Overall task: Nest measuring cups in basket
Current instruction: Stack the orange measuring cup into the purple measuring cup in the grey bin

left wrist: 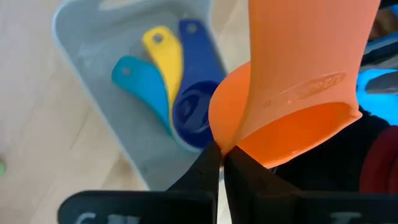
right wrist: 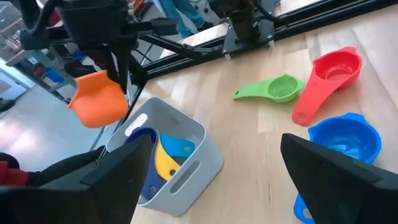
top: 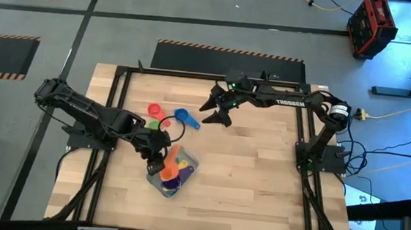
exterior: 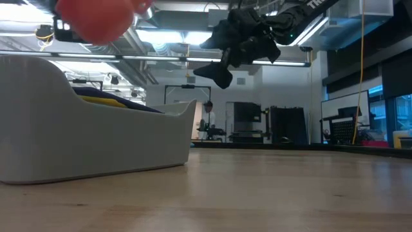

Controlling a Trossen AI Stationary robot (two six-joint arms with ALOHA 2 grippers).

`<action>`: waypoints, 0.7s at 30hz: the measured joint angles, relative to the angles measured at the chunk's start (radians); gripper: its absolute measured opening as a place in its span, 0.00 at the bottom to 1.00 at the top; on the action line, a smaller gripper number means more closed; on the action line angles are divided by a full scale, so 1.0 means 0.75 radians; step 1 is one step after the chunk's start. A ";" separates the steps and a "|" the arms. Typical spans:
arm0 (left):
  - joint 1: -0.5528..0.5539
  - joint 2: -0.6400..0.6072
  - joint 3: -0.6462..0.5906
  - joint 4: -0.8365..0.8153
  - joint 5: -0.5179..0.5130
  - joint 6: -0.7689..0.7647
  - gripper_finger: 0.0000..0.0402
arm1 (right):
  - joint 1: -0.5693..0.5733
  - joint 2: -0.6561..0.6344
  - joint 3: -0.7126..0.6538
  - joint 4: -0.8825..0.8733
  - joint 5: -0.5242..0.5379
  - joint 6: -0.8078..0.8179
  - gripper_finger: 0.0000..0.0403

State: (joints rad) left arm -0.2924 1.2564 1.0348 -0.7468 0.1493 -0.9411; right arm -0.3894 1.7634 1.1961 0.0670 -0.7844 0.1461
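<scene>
My left gripper (top: 160,152) is shut on the orange cup (right wrist: 96,99) and holds it in the air above the grey basket (top: 186,178). In the basket (left wrist: 93,93) lie the teal cup (left wrist: 140,78), the yellow cup (left wrist: 165,53) and the dark purple cup (left wrist: 194,106), their bowls stacked together. The red cup (right wrist: 329,74), green cup (right wrist: 277,88) and blue cup (right wrist: 342,140) rest on the table, on the far side of the basket. My right gripper (top: 218,116) is open and empty, in the air near the blue cup (top: 183,117). My left gripper pinches an edge of the orange cup (left wrist: 227,140) between its two fingertips (left wrist: 205,165). The fingers point down from above. The cup hangs below them, lifted clear, over the basket's near-left part.
Dark frame rails (top: 117,115) run along the table's left, right and far sides. The bare wooden top (top: 252,177) stretches to the right of the basket. My right arm (top: 295,101) reaches in along the far edge.
</scene>
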 joint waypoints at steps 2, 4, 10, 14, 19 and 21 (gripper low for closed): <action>-0.006 0.000 0.000 -0.028 -0.001 -0.033 0.01 | 0.014 0.000 0.000 0.000 0.014 -0.001 0.90; -0.006 0.001 0.000 -0.046 -0.002 -0.037 0.01 | 0.029 0.000 0.000 0.001 0.032 -0.003 0.90; -0.006 0.062 0.000 -0.025 0.018 -0.059 0.01 | 0.070 -0.001 0.000 -0.002 0.061 -0.100 0.90; -0.005 0.127 -0.002 -0.026 0.101 -0.060 0.01 | 0.094 -0.001 0.000 -0.009 0.096 -0.106 0.90; -0.003 0.212 -0.002 -0.040 0.141 -0.059 0.02 | 0.122 -0.002 -0.008 -0.021 0.155 -0.108 0.90; -0.003 0.241 -0.002 -0.039 0.146 -0.060 0.02 | 0.127 -0.002 -0.009 -0.039 0.180 -0.123 0.90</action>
State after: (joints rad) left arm -0.2947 1.4371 1.0336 -0.7759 0.2591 -0.9858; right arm -0.2938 1.7622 1.1892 0.0374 -0.6498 0.0541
